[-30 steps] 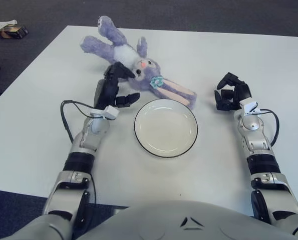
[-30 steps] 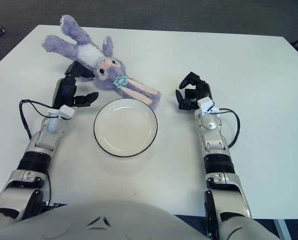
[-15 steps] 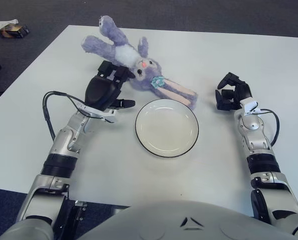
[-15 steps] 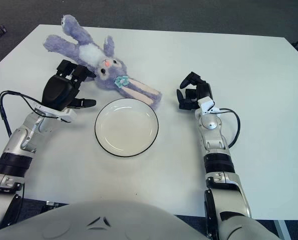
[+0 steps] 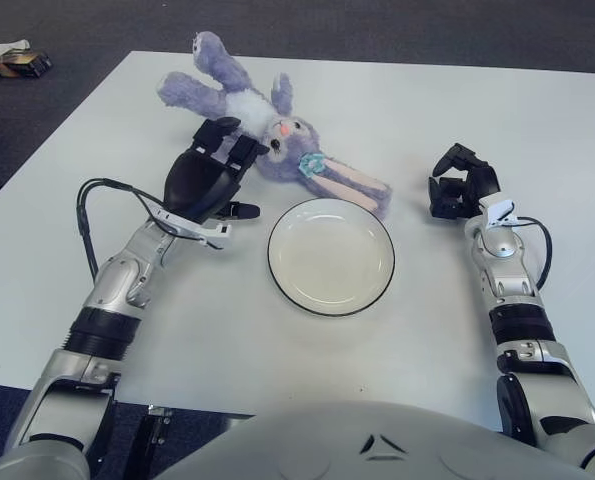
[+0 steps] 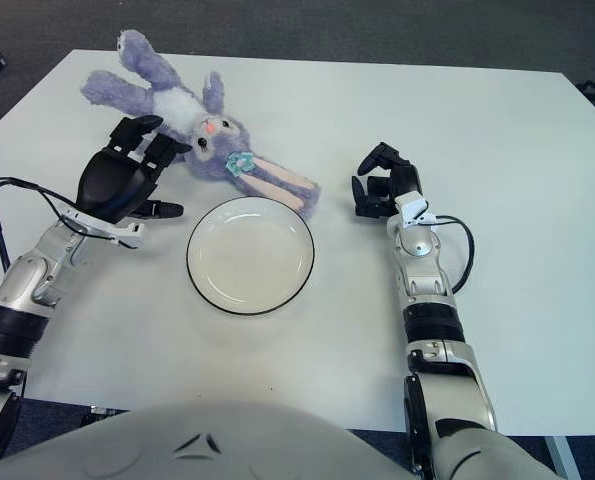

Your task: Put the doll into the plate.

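My left hand [image 5: 209,180]: raised, fingers spread, empty, just beside the doll [image 5: 267,130]. My right hand [image 5: 459,186]: curled, empty, right of the plate [image 5: 331,255]. One doll, lying on the tabletop [image 5: 477,110] behind one plate.

left hand [image 5: 209,180]: raised, palm down, fingers extended forward, holding nothing
right hand [image 5: 461,186]: forearm stretched forward, fingers curled inward, apparently empty
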Controlling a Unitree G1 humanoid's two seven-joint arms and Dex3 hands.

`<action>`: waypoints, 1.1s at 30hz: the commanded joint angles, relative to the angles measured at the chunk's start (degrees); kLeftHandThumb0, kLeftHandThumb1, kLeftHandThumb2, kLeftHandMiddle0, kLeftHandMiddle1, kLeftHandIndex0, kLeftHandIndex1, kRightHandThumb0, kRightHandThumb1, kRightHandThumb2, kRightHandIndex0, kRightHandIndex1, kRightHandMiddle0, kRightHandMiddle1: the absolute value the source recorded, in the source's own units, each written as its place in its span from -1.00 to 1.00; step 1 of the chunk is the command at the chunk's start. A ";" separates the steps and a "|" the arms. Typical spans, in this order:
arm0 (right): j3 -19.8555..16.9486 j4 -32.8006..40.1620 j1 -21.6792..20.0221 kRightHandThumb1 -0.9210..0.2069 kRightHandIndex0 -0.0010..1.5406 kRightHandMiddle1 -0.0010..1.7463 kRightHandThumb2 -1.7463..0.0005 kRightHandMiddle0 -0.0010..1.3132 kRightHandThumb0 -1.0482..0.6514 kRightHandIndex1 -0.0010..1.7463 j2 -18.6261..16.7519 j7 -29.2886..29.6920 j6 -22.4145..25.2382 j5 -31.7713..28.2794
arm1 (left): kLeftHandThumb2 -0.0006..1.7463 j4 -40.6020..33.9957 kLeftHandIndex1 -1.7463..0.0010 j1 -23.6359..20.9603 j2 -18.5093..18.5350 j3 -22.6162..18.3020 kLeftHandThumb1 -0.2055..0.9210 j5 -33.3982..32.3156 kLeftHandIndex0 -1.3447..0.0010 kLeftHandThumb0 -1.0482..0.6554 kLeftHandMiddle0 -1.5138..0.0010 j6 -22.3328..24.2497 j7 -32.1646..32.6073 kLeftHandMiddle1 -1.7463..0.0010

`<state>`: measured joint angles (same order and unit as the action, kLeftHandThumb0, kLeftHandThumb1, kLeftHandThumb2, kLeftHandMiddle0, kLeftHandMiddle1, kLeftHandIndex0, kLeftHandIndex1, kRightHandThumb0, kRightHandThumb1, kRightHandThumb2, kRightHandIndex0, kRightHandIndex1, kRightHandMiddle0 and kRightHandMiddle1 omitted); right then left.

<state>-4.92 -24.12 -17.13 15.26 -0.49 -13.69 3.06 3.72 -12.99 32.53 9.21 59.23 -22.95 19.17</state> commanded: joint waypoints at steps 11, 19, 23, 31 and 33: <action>0.81 -4.39 2.65 0.04 0.63 1.00 -0.48 -0.08 -0.33 1.00 -1.02 -0.67 2.04 0.52 | -0.48 2.15 0.16 -5.03 4.80 3.71 0.87 2.14 1.00 -0.90 1.00 -2.97 4.20 0.93; 0.92 -4.40 2.64 0.05 0.66 1.00 -0.49 -0.08 -0.33 1.00 -0.97 -0.96 2.02 0.51 | -0.44 5.26 0.39 -8.25 5.91 5.67 0.99 1.99 1.00 -0.93 1.00 -5.91 5.08 1.00; 0.96 -4.50 2.63 0.03 0.65 1.00 -0.48 -0.09 -0.33 1.00 -0.88 -1.21 1.94 0.45 | -0.41 6.76 0.46 -9.47 5.85 6.36 1.00 2.24 1.00 -0.94 1.00 -6.52 5.86 1.00; 1.28 -5.15 2.44 0.04 0.63 1.00 -0.48 -0.08 -0.33 1.00 -0.72 -0.69 1.25 1.22 | -0.46 10.34 0.54 -12.84 5.37 8.80 1.00 4.37 1.00 -0.94 1.00 -5.81 8.67 1.00; 1.30 -5.19 2.41 0.04 0.64 1.00 -0.48 -0.08 -0.33 1.00 -0.74 -0.75 1.16 1.22 | -0.50 10.95 0.59 -13.56 5.32 9.39 1.00 5.13 1.00 -0.94 1.00 -5.30 9.38 1.00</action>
<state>-4.92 -26.12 -17.54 15.10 -0.51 -15.17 3.22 13.51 -24.84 37.51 17.40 62.83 -29.02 27.13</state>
